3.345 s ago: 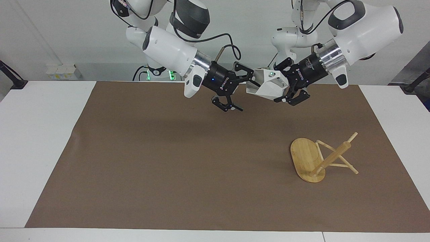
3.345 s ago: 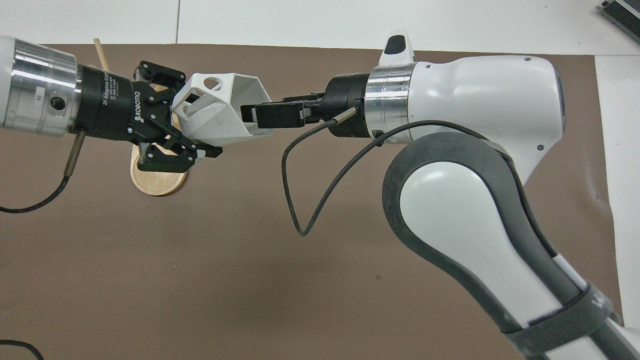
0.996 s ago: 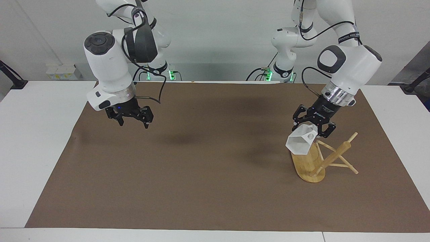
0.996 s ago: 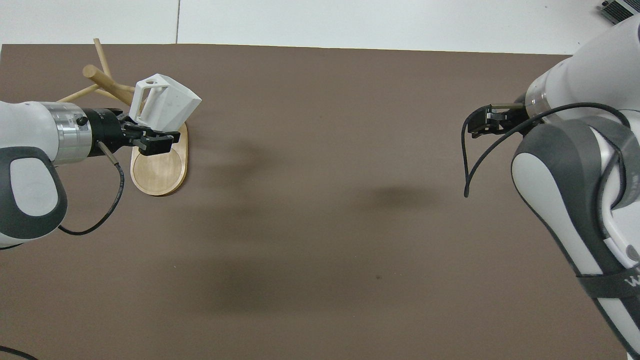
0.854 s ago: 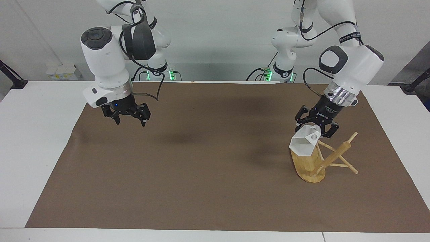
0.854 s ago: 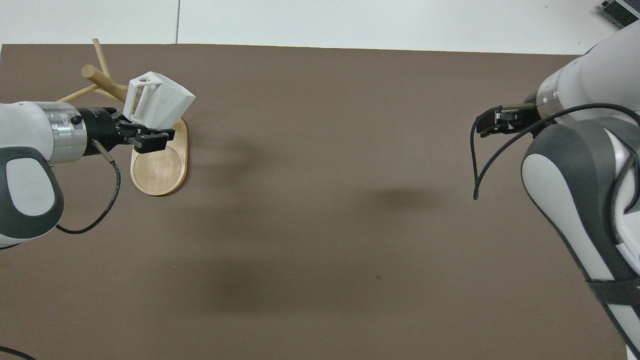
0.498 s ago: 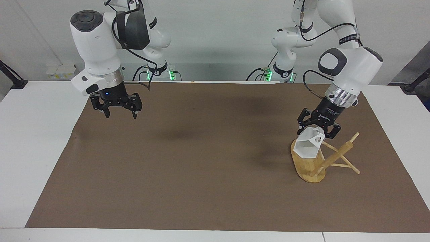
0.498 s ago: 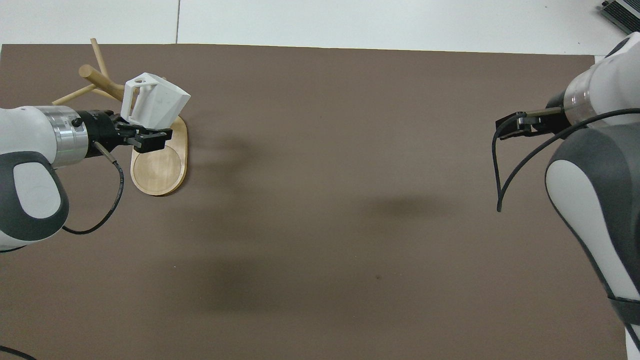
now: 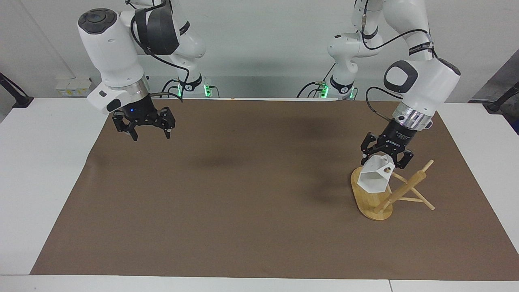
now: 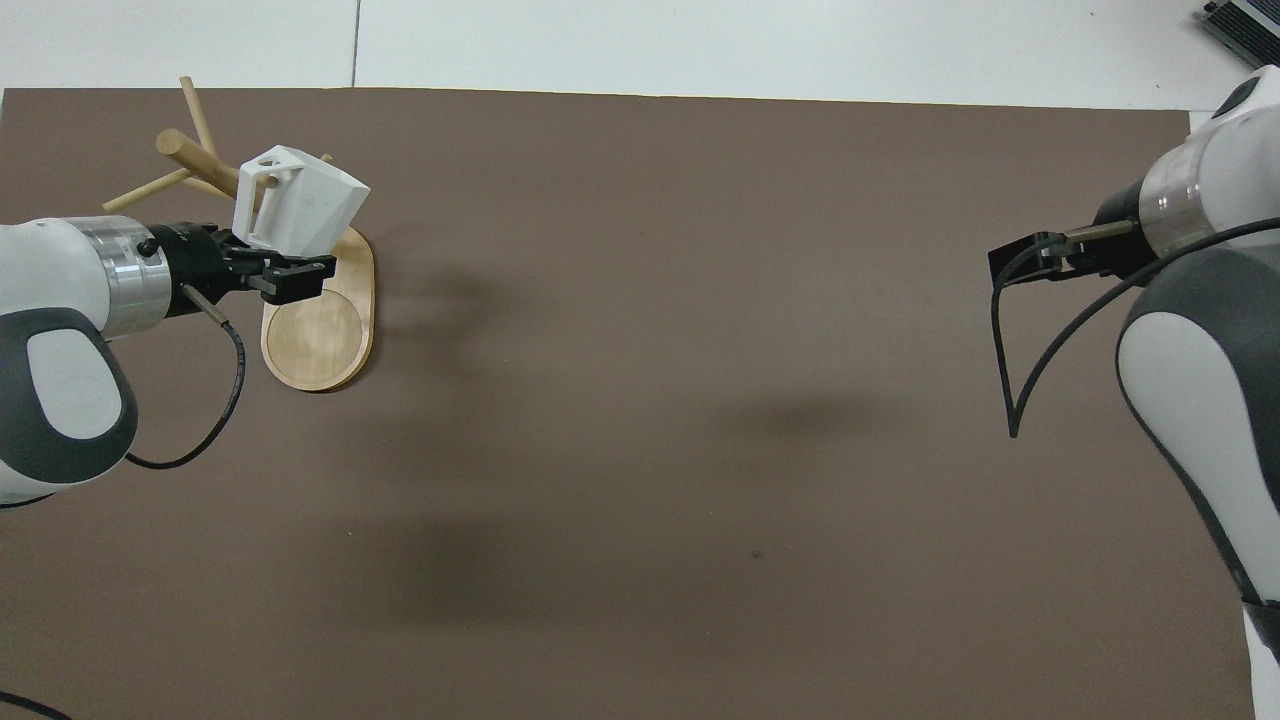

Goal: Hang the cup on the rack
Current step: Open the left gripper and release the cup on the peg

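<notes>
The white faceted cup (image 9: 374,179) hangs tilted in my left gripper (image 9: 385,159), which is shut on its handle end. The cup is just over the bamboo rack (image 9: 371,198). The rack stands upright toward the left arm's end of the table, its oval base flat on the mat and its post (image 9: 405,188) pointing up. The cup's handle hole is close to a thin peg (image 9: 399,177); I cannot tell if the peg is through it. In the overhead view the cup (image 10: 300,205) covers part of the rack's base (image 10: 320,330), beside the left gripper (image 10: 285,265). My right gripper (image 9: 149,130) is open and empty in the air.
A brown mat (image 9: 243,202) covers most of the white table (image 9: 36,170). The right gripper hangs over the mat's edge at the right arm's end and also shows in the overhead view (image 10: 1020,260). Nothing else stands on the mat.
My left gripper has carried the cup down and closer to the rack's pegs. My right gripper has pulled back toward its own end of the table.
</notes>
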